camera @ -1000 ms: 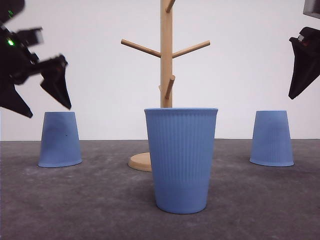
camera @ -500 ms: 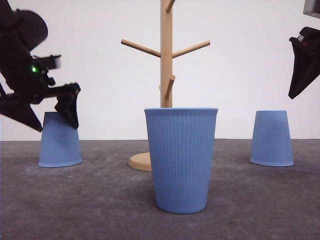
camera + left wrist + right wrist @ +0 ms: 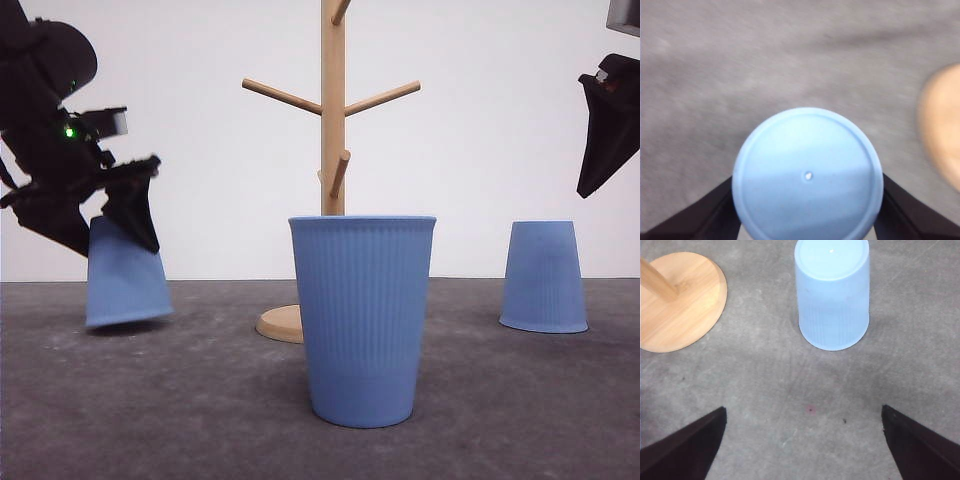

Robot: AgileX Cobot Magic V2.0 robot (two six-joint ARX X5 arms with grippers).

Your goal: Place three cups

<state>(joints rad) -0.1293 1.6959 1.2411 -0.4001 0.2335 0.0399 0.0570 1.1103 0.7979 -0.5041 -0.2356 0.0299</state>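
At the left, an upside-down light-blue cup (image 3: 125,285) hangs tilted just above the grey table, with my left gripper (image 3: 112,240) shut on its upper part. In the left wrist view that cup's flat base (image 3: 807,175) sits between the two dark fingers (image 3: 700,220). A second cup (image 3: 362,320) stands upright at the front centre. The third cup (image 3: 543,277) rests upside down at the right, also seen as the inverted cup (image 3: 832,295) in the right wrist view. Beside it, just higher than its top, my right gripper (image 3: 605,130) hangs open, and the open gripper (image 3: 802,450) holds nothing.
A wooden mug tree (image 3: 333,110) with slanted pegs rises behind the centre cup on a round base (image 3: 680,300). That base appears blurred as a tan patch (image 3: 942,125) beside the held cup. Bare grey table (image 3: 200,400) lies between the cups.
My left arm came down over the left cup, closed on it, then lifted and tilted it off the table. The right arm and the other two cups stayed still.
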